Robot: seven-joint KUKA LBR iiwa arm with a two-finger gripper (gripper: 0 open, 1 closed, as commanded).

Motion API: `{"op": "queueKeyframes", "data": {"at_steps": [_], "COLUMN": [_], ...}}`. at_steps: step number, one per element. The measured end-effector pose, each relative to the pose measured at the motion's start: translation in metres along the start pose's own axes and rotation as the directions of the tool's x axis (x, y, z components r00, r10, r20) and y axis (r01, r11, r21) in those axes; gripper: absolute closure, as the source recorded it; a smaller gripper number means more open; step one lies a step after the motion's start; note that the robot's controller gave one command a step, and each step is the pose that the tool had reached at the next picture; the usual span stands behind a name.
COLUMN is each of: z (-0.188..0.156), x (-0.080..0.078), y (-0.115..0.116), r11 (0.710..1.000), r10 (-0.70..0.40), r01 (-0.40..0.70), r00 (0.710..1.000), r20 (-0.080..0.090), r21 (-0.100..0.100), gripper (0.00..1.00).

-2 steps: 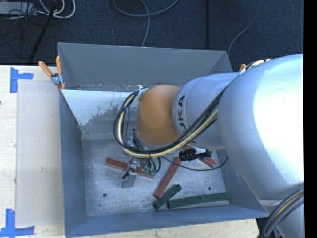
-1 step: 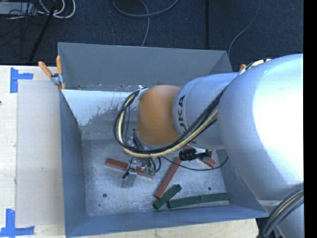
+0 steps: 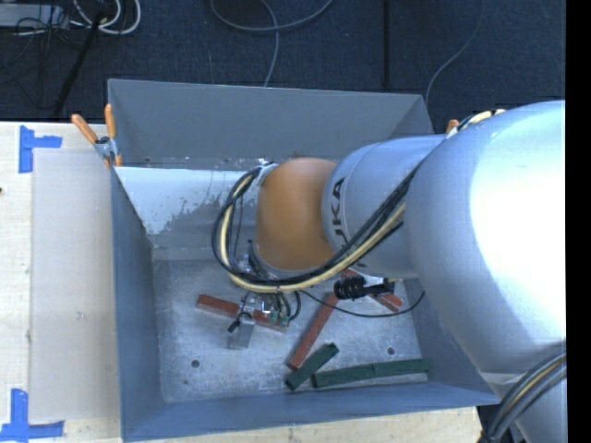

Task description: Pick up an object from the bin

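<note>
Camera view puts my gripper low over the right end of a reddish-brown flat bar, left of the bin's middle; apart or closed, I cannot tell. Taken so near its end, the bar may tilt and slip out.

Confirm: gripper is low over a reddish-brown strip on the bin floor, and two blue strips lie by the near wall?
Not quite. The camera view shows those two are dark green, not blue: a long strip and a short strip angled at its left end. The rest holds: the gripper is low over the reddish-brown strip.
</note>
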State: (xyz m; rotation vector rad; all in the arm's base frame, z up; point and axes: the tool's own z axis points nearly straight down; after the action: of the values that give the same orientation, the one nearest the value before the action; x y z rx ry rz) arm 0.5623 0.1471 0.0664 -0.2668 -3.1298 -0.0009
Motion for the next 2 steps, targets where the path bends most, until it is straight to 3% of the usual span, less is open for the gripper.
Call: {"op": "queueKeyframes", "data": {"at_steps": [2], "z": [0.0001], "x": [-0.0003], "y": [-0.0005], "r11": [1.000], "r10": [0.012], "r01": [-0.012], "r00": [1.000], "r20": [0.000], "r21": [0.000], "gripper": [0.00]}}
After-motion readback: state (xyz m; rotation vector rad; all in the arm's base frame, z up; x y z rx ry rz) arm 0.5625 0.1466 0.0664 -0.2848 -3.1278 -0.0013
